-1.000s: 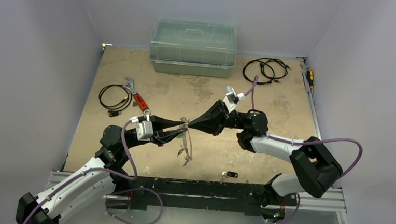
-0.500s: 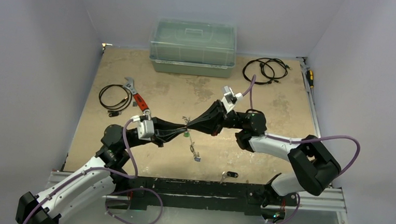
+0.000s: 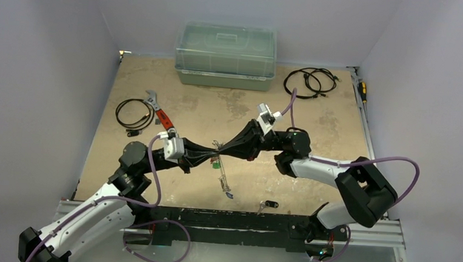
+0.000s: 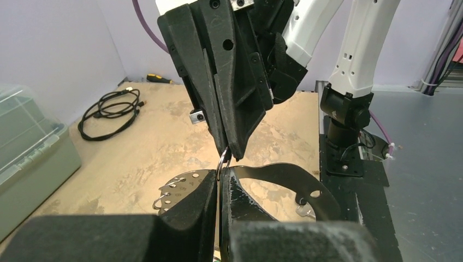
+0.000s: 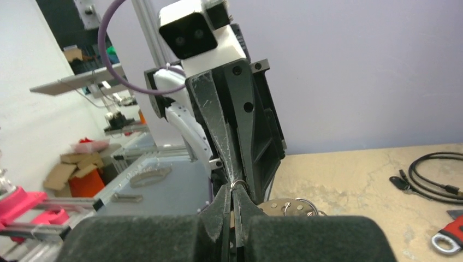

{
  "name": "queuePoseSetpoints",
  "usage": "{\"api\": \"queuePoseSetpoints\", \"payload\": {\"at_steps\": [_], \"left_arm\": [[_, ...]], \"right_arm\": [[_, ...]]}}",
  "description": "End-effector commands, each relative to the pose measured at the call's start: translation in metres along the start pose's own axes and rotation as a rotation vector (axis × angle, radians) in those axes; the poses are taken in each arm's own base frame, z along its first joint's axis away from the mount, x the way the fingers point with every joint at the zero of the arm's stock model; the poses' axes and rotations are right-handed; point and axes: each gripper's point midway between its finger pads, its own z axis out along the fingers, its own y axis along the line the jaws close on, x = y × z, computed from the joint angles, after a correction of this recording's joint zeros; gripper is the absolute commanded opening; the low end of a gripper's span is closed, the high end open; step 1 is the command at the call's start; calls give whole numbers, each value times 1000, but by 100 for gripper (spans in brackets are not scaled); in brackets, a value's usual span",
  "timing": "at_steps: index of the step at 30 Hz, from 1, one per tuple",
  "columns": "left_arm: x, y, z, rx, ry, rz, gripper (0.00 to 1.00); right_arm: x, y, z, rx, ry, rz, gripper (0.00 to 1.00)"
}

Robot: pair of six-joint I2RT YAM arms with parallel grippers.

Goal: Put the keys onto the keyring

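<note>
My two grippers meet tip to tip above the table's middle. My left gripper point(image 3: 212, 148) is shut on the flat silver keyring point(image 3: 223, 178), which hangs down from it; several small wire rings sit in its holes point(image 4: 183, 184). My right gripper point(image 3: 220, 147) is shut on a small silver split ring point(image 4: 223, 158) point(image 5: 238, 184) at the keyring's top edge. A green-tagged key point(image 3: 215, 163) hangs just below the tips. Another key point(image 4: 303, 205) dangles from the keyring's far end. A black-tagged key point(image 3: 268, 204) lies loose on the table near the front edge.
A clear lidded box point(image 3: 226, 55) stands at the back. Black cables lie at the back right point(image 3: 310, 81) and at the left point(image 3: 134, 113). A red-handled wrench point(image 3: 160, 113) lies at the left and a screwdriver point(image 3: 361, 90) at the right edge.
The keyring's hanging end has swung to the right and now hangs lower. The left gripper has closed, the right one has stayed shut, both are pressed together, and the left wrist has shifted slightly.
</note>
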Motion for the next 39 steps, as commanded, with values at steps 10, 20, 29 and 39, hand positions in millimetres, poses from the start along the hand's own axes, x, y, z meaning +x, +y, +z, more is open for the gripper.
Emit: {"api": "queuePoseSetpoints", "payload": {"at_steps": [10,20,29,39], "left_arm": [[-32,15,-2,-51,145,74,0],[-35,8,-4,-7,243,58,0],[-24,9,-1,7,352,61,0],[-17,17,-3,-37,465,0,0]], "right_arm": [[16,-26,-8,131,347,-295,11],[25,-34,-13,128,461,-306,17],[14,-27,-15,154,469,-345,30],[-15,-25,-22,234,538,-446,35]]}}
